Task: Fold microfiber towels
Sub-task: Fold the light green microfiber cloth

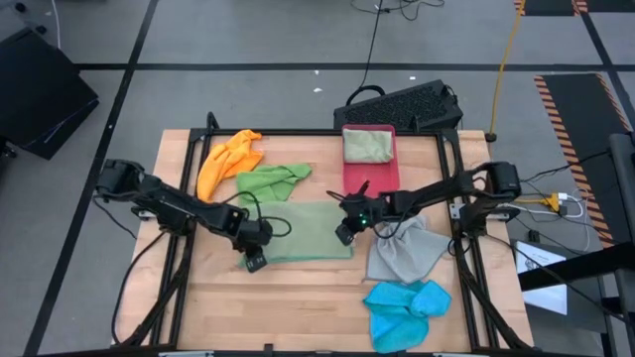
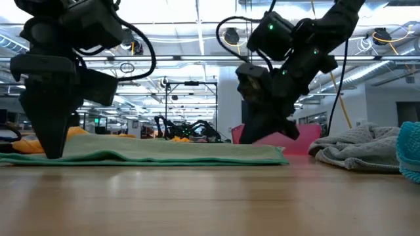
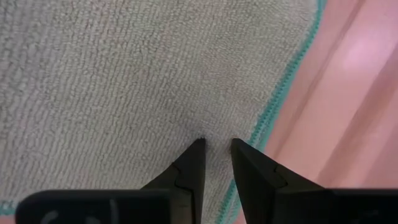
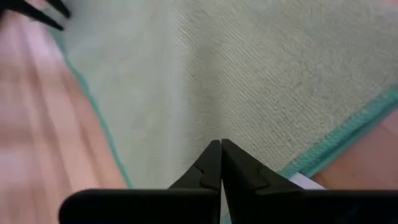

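Sage towel (image 1: 303, 231) lies flat between both hands.

Your pale sage towel (image 1: 303, 233) lies flat at centre; orange (image 1: 226, 159) and bright green (image 1: 270, 181) crumpled at eleven, grey (image 1: 407, 253) and blue (image 1: 405, 307) at five.

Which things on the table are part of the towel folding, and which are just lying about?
Job: sage towel spread flat, both grippers on it; orange towel; bright green towel; grey towel; blue towel; folded towel; pink tray.
Lying about: nothing.
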